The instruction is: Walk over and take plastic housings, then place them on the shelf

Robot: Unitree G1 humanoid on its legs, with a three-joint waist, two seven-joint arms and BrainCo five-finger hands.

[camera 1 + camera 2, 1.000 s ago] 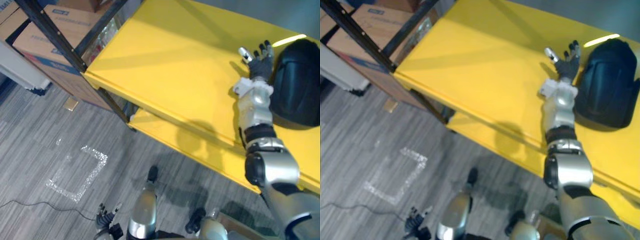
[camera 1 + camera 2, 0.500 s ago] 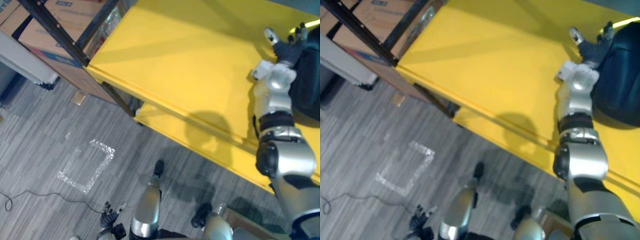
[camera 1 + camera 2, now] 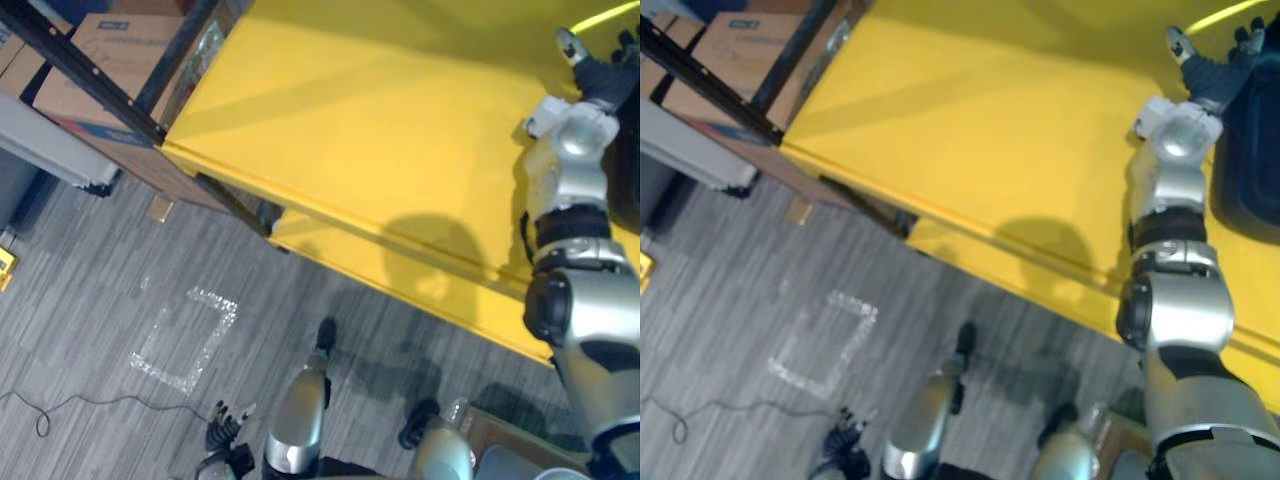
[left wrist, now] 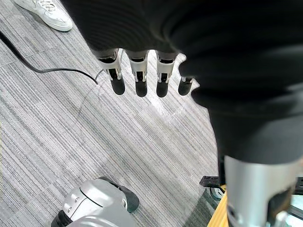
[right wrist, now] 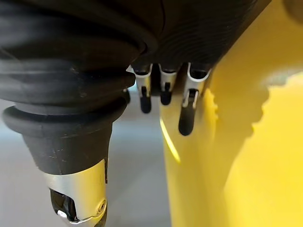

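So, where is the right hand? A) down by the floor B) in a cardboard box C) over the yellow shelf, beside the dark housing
C: the right hand is over the yellow shelf, next to the dark housing.

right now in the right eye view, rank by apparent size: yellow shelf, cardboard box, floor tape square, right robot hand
1. yellow shelf
2. cardboard box and floor tape square: look alike, box partly hidden, so unranked
3. right robot hand
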